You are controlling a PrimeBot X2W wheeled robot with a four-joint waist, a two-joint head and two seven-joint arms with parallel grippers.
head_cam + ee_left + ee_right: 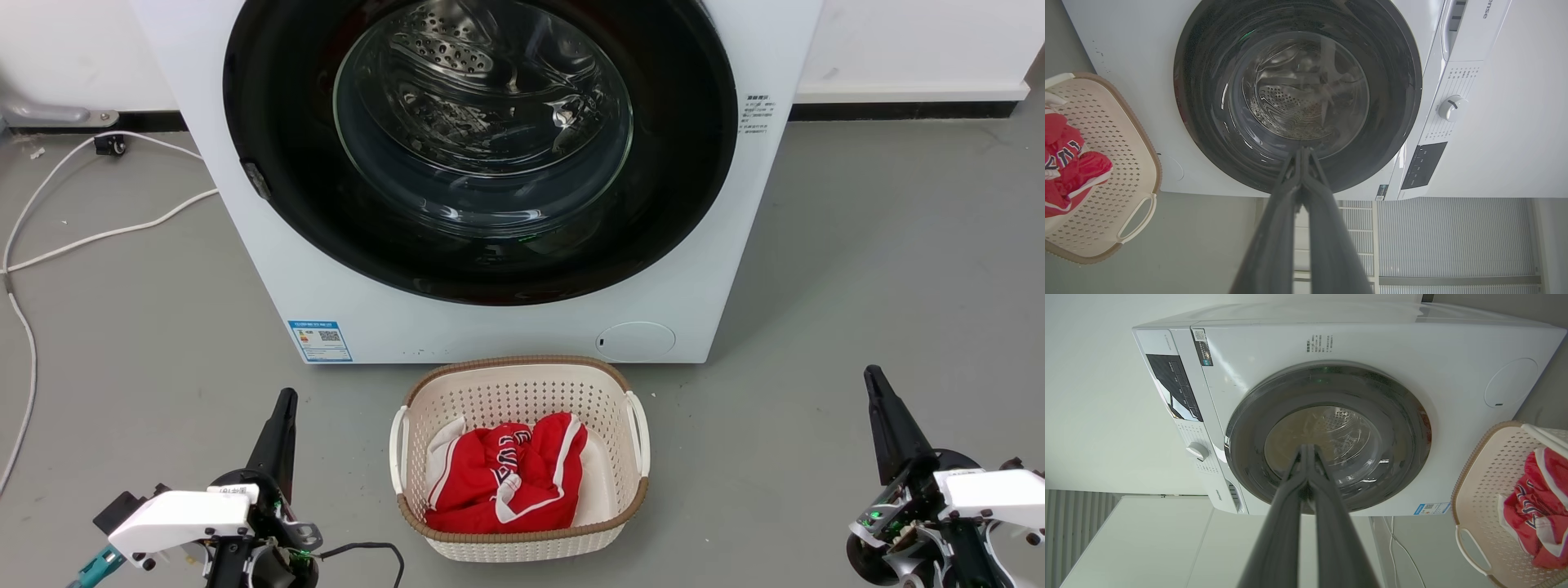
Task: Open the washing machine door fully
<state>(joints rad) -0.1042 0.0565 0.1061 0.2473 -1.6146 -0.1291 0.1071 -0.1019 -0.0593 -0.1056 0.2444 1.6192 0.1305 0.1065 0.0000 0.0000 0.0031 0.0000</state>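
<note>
Basically nothing done yet: washing machine door (482,147) looks closed, flush on the far white machine (506,331). Left gripper (286,404) and right gripper (873,380) both pinched together, empty, near, well apart from it.

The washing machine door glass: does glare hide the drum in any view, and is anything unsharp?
Head view: the washing machine door carries thin bright streaks, yet the drum is readable. Left wrist view: little glare; the left end effector is soft near the lens. Right wrist view: a pale reflection washes over the left half of the glass.
</note>
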